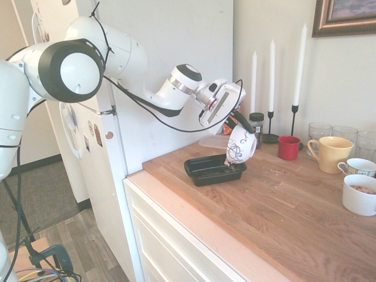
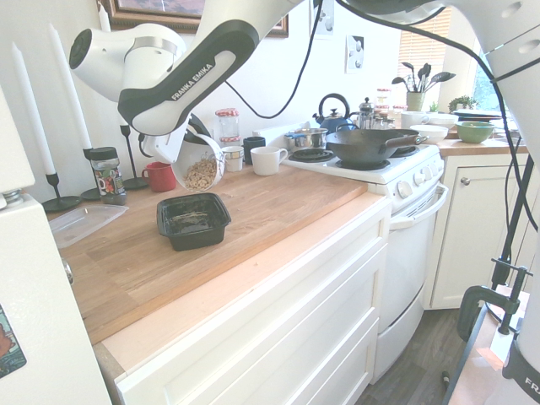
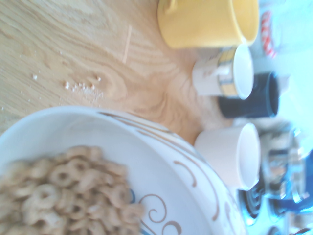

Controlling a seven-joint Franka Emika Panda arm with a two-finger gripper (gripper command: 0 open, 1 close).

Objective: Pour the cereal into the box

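My gripper [image 1: 236, 122] is shut on the rim of a white bowl with dark swirls [image 1: 241, 145], holding it steeply tipped above the far end of the box [image 1: 197, 171], a shallow black tray on the wooden counter. In the second exterior view the bowl [image 2: 186, 160] opens toward the camera, with the cereal [image 2: 201, 174] heaped against its lower side, just behind and above the box [image 2: 169, 233]. The wrist view shows the light-brown cereal rings [image 3: 63, 191] lying inside the bowl [image 3: 161, 181]. I cannot tell whether any pieces lie in the box.
A red mug [image 1: 288, 147], a yellow mug [image 1: 331, 154], several white cups and glasses stand to the right along the wall. Candlesticks [image 1: 270, 76] and a spice jar [image 2: 107, 175] stand behind the bowl. A clear flat container [image 2: 84, 221] lies near the fridge. Crumbs [image 1: 276, 172] dot the counter.
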